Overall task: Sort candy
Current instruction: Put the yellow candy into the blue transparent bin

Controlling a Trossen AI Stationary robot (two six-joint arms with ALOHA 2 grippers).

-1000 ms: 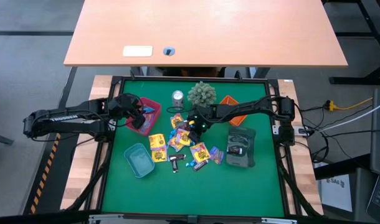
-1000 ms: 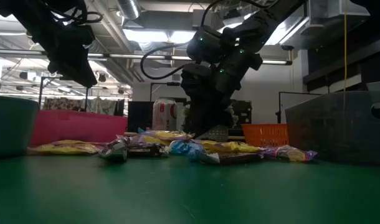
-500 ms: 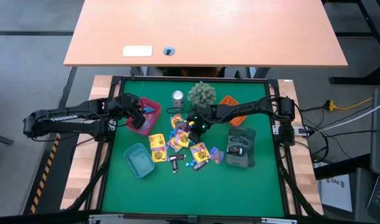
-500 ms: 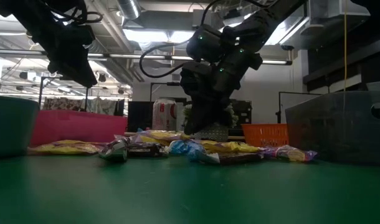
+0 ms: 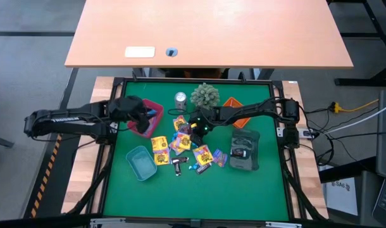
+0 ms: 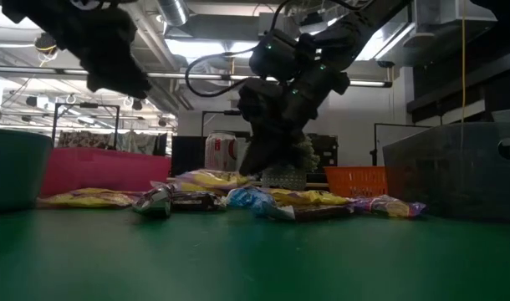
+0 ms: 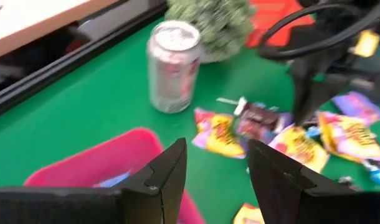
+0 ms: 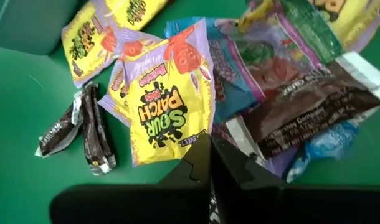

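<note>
The right gripper [image 5: 194, 128] is down in the far side of the candy pile [image 5: 186, 147] in the middle of the green tabletop [image 5: 199, 190], and its fingers [image 8: 199, 163] are pressed shut. Its wrist camera shows the tips meeting at the lower edge of a yellow Sour Patch packet [image 8: 166, 112], so I would guess it has pinched that wrapper's edge, though the contact itself is hidden behind the fingers and I can't be sure anything is caught. Beside that packet lie a dark brown bar wrapper [image 8: 302, 115] and two small brown pieces [image 8: 84, 127], with a bit of blue wrapper [image 8: 330, 138] close by. The left gripper [image 5: 131, 113] hovers over the pink tray [image 5: 156, 109] with its fingers [image 7: 168, 171] apart and nothing between them; the silver can [image 7: 172, 65] and the green spiky ball [image 5: 205, 95] stand behind the pile, the orange tray [image 5: 233, 103] to their right. To do this step well the right arm should lift slowly and straight up, since a thin wrapper edge slips easily and the overlapping packets may drag along; a small rise first would show whether one piece alone comes free before carrying it off to a tray
</note>
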